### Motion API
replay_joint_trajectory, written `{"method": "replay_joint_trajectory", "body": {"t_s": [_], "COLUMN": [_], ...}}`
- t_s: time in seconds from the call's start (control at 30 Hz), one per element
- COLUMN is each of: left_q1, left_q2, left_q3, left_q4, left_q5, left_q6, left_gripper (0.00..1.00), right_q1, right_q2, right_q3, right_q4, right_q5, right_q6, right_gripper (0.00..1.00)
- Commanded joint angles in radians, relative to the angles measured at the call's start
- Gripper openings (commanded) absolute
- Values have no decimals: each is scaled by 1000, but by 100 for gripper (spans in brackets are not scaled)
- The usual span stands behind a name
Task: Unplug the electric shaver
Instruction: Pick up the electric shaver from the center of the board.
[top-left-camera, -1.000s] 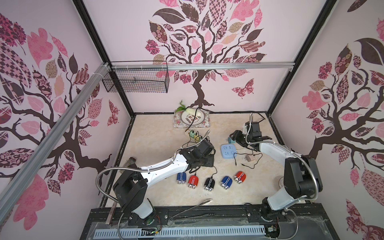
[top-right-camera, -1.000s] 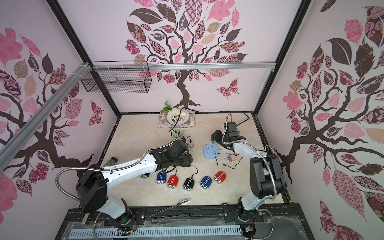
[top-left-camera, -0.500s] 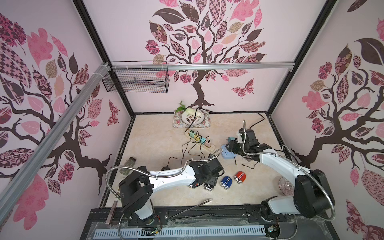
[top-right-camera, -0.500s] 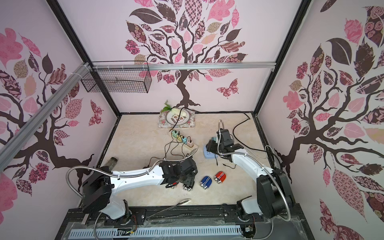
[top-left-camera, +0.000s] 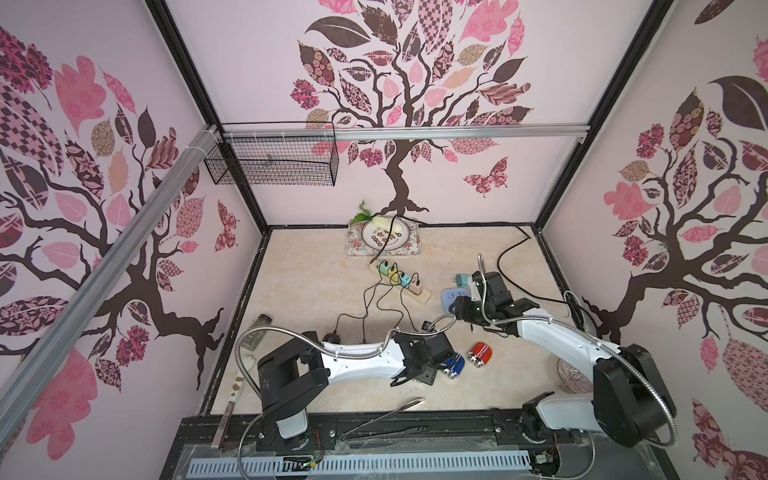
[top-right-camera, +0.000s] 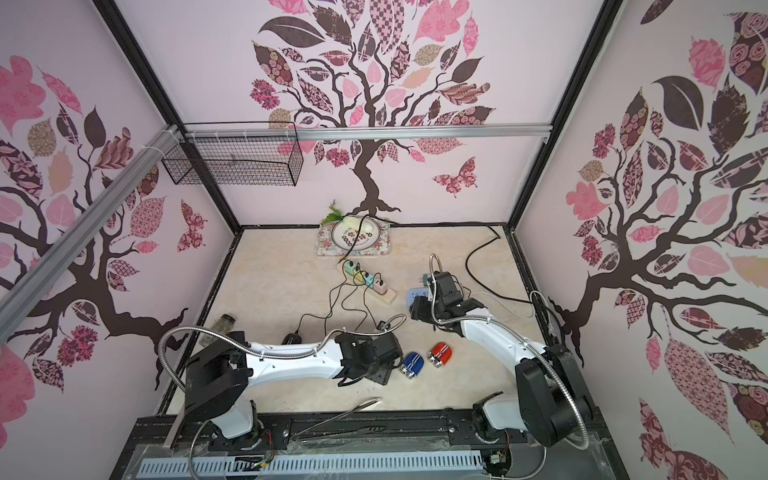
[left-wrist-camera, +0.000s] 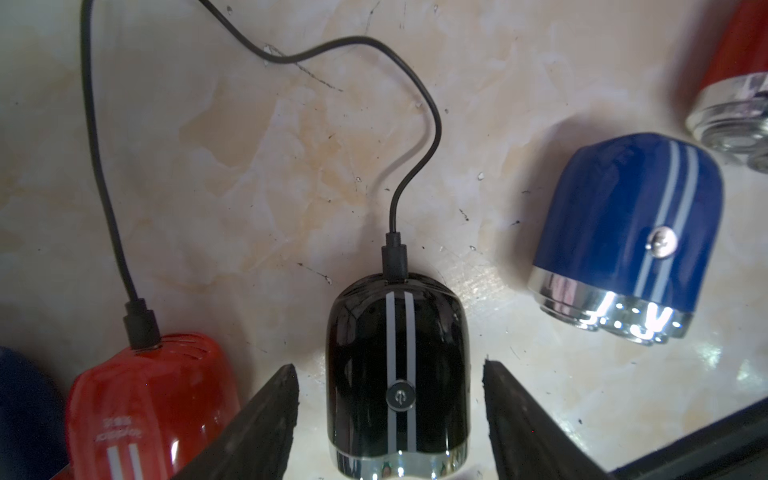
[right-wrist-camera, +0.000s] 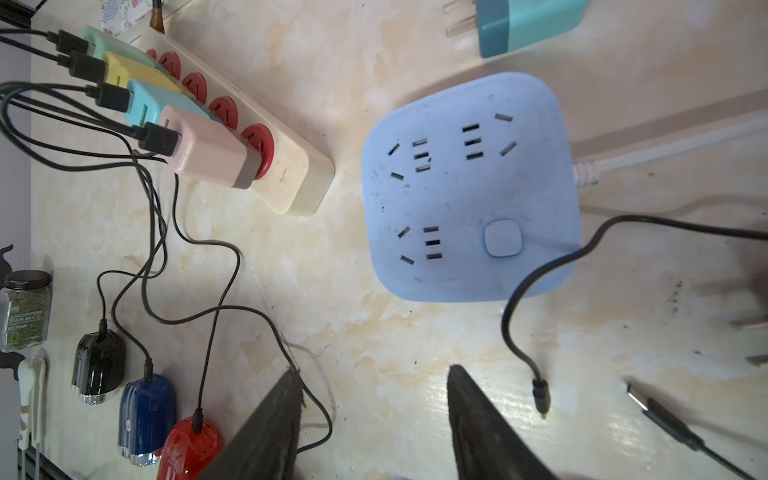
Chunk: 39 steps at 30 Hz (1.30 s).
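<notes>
Shavers lie toward the front of the tabletop in a top view; the left gripper covers the black one. Left wrist: black shaver sits between spread jaws, gaps on both sides, plug seated in the end away from them. Best to close squarely on the body, clear of the plug. Right wrist: right gripper has its jaws spread and empty, beside the blue socket block; it should pinch that plug and pull straight along the cord.

Wire basket hung at far left. Plate set on floral mat by far wall. Spice jar laid by left wall. Tweezers laid at near edge.
</notes>
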<state>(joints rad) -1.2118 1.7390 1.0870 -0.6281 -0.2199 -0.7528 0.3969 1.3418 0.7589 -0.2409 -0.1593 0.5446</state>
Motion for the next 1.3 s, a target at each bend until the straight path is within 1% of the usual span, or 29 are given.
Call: {"method": "replay_joint_trajectory", "body": {"t_s": [0.0,0.17,0.47,0.57,0.63,0.7,0.77,0.9,1.13,1.27], "left_q1": [-5,-16,-26,-25,-25,-26,-25,-26,-13,17], "left_q2": [36,72,96,108,111,103,87,46,-36,-73], "left_q3": [-1,31,35,45,45,43,31,19,-10,-23], "left_q4": [2,-46,-55,-64,-64,-61,-52,-29,37,75], "left_q5": [-16,-47,-45,-52,-52,-57,-78,-127,-162,-138], "left_q6": [2,12,1,6,7,5,1,14,65,94], "left_gripper": [70,67,66,62,55,44,33,16,0,0], "right_q1": [5,7,7,6,7,6,7,6,9,18], "right_q2": [-33,-32,-15,-16,-18,-21,-25,-30,-62,-69], "right_q3": [-6,-9,-14,-12,-9,-6,-9,-9,-14,-28], "right_q4": [10,13,31,31,30,26,25,25,35,62], "right_q5": [9,12,6,6,5,4,2,-19,-86,-141], "right_q6": [6,6,12,13,13,12,14,19,43,69], "right_gripper": [59,59,58,58,58,57,56,56,56,55]}}
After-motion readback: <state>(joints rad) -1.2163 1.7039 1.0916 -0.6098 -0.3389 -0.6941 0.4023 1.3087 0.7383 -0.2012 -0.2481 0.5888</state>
